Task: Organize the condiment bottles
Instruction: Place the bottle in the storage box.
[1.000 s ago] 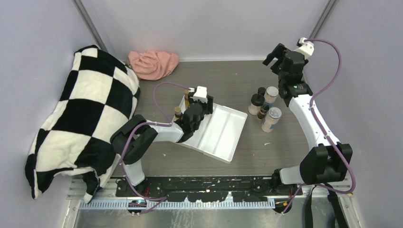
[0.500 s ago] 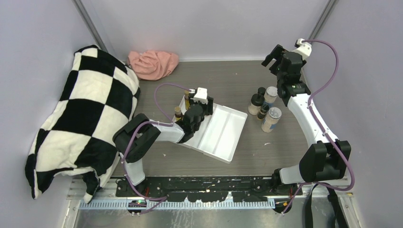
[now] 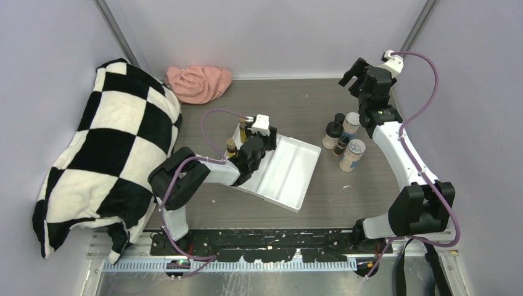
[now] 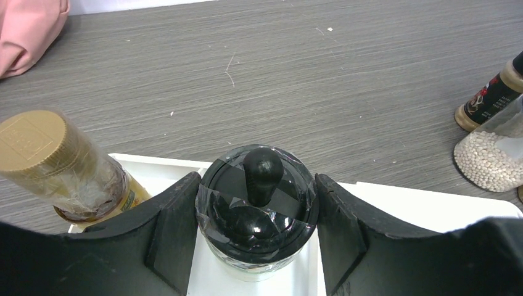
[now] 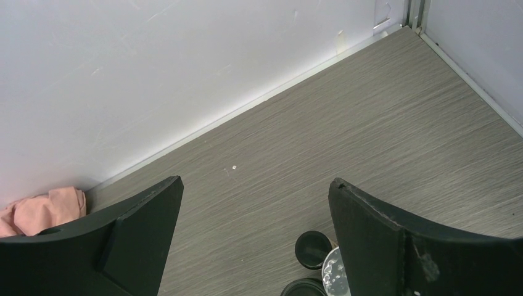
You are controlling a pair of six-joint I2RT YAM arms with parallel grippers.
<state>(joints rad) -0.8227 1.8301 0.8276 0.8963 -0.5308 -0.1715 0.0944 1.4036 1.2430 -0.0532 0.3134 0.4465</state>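
A black-lidded jar (image 4: 259, 216) stands in the white tray (image 4: 395, 197), and my left gripper (image 4: 258, 185) is shut on it, both fingers against its wrapped lid. A slim yellow bottle with a brown cap (image 4: 37, 145) stands just left of it in the tray (image 3: 290, 169). My left gripper (image 3: 254, 147) sits over the tray's far left end. On the table to the right is a cluster: a black-lidded jar (image 3: 335, 132), two clear shakers (image 3: 352, 123) (image 3: 353, 154) and a tiny dark bottle (image 3: 341, 146). My right gripper (image 3: 351, 71) hangs open above and behind them, with nothing between its fingers (image 5: 256, 182).
A black-and-white checkered cloth (image 3: 105, 154) covers the left side, and a pink cloth (image 3: 197, 83) lies at the back wall. Walls close in the table behind and on both sides. The tray's right compartments hold nothing.
My right gripper has stayed in about the same place. The left gripper keeps its hold on the jar in the same place.
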